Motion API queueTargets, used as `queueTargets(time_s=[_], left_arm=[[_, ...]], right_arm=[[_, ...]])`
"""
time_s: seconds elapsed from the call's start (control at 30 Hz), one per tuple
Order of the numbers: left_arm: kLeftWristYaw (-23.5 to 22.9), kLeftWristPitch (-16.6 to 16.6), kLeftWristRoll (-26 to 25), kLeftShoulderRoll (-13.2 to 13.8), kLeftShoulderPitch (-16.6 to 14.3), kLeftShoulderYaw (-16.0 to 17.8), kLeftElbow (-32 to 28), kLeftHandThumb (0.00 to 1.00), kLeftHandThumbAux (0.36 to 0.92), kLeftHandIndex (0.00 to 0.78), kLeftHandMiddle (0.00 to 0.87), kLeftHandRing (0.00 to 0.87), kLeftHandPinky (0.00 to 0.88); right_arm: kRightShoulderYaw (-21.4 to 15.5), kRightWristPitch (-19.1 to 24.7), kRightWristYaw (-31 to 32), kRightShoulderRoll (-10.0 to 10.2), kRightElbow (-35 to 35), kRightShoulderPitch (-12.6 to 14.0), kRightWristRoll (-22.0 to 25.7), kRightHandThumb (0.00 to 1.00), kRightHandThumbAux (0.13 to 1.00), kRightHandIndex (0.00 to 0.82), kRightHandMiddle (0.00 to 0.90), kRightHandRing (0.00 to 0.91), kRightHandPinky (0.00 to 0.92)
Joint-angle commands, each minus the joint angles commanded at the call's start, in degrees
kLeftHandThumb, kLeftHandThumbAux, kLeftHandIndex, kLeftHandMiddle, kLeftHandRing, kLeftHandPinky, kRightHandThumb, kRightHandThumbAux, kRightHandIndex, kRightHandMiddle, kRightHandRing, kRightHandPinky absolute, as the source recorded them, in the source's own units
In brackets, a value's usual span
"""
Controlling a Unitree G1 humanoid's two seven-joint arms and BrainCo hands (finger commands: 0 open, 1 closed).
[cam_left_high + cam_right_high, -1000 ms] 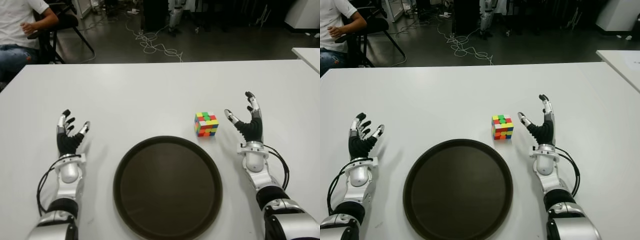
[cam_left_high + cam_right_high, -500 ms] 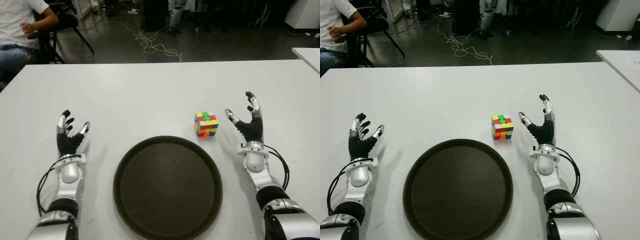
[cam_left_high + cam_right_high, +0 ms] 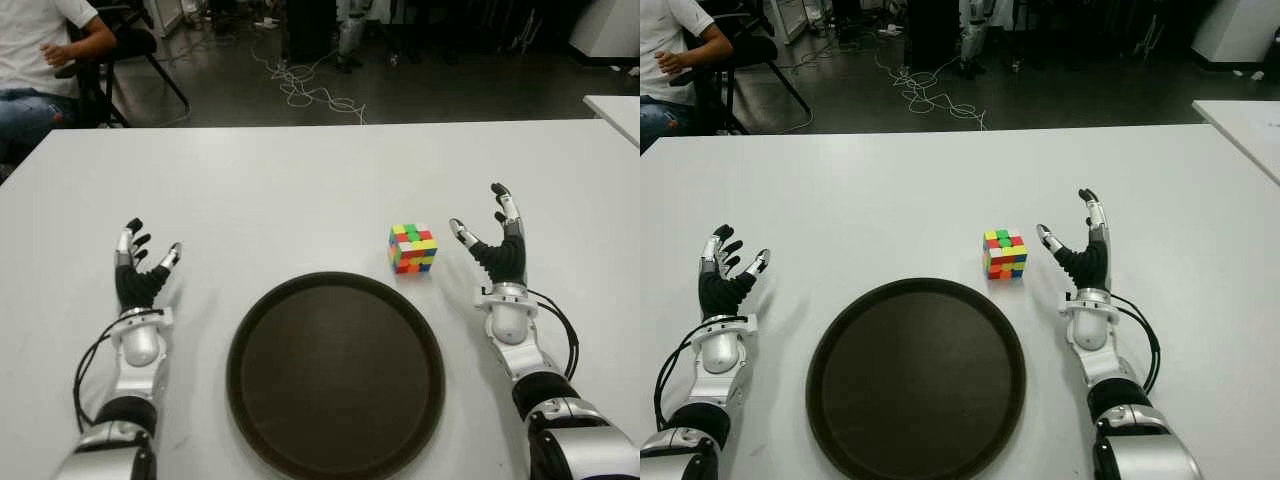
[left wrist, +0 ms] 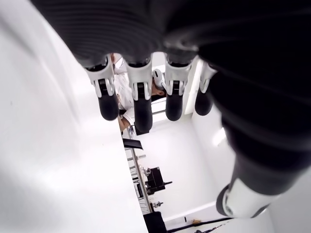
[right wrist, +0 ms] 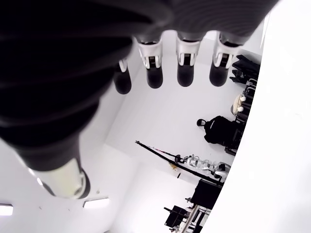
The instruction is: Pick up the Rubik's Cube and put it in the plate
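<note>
On the white desk (image 3: pixel 300 180), seen from the left eye, the Rubik's Cube (image 3: pixel 412 248) sits just beyond the far right rim of the round, dark, smooth plate (image 3: pixel 335 375), apart from it and nearer the desk's right edge. The right hand (image 3: pixel 495 240) stands just right of the cube, fingers spread, grasping nothing; the left hand (image 3: pixel 138 270) shows left of the plate, also released. A seated person (image 3: pixel 40 60) is cut off at the far left corner. The right eye view repeats this layout. The left wrist view shows black-tipped fingers (image 4: pixel 142 104) extended, blank desk and the room beyond. The right wrist view likewise shows straight fingers (image 5: pixel 185 65), with no cube visible.
</note>
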Motion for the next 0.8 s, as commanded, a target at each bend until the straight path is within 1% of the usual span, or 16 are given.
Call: queueTargets(time_s=[0.23,0.33,0.47,0.5,0.57,0.7,0.8], left_arm=[[0.3,0.1,-0.3,0.3,-0.7,0.4,-0.1,0.224,0.734,0.100,0.145,0.147,0.154],[0.7,0.1,-0.1,0.4,-1.0,0.5,0.0,0.223,0.735,0.101,0.148,0.146,0.135],[1.5,0.6,0.5,1.0,-1.7,0.4,0.3,0.212,0.739,0.101,0.150,0.141,0.121],[1.8,1.1,0.7,1.3,-2.4,0.4,0.9,0.209,0.740,0.101,0.150,0.140,0.118],[2.3,2.0,0.9,1.7,-3.5,0.3,1.9,0.198,0.741,0.099,0.149,0.136,0.111],[3.3,3.5,1.4,2.3,-5.0,0.1,3.4,0.174,0.733,0.097,0.142,0.129,0.105],[3.4,4.4,1.5,2.7,-6.0,0.1,4.7,0.168,0.728,0.097,0.141,0.130,0.107]], right_arm=[[-0.5,0.6,0.2,-0.3,0.7,-1.0,0.6,0.281,0.690,0.000,0.000,0.000,0.000],[-0.7,0.9,0.4,-0.5,0.9,-1.7,0.8,0.292,0.691,0.000,0.000,0.000,0.000],[-1.3,2.2,1.3,-1.6,2.7,-3.7,1.4,0.292,0.690,0.000,0.000,0.000,0.000],[-1.5,2.9,1.7,-2.1,4.1,-4.8,1.6,0.289,0.689,0.000,0.000,0.000,0.000],[-1.7,3.9,2.0,-2.5,5.6,-6.1,1.8,0.276,0.687,0.000,0.000,0.000,0.000],[-1.4,4.7,1.6,-2.9,7.0,-7.2,1.5,0.250,0.683,0.000,0.000,0.000,0.000],[-1.2,4.7,1.3,-3.1,7.5,-7.6,1.3,0.239,0.682,0.000,0.000,0.000,0.000]])
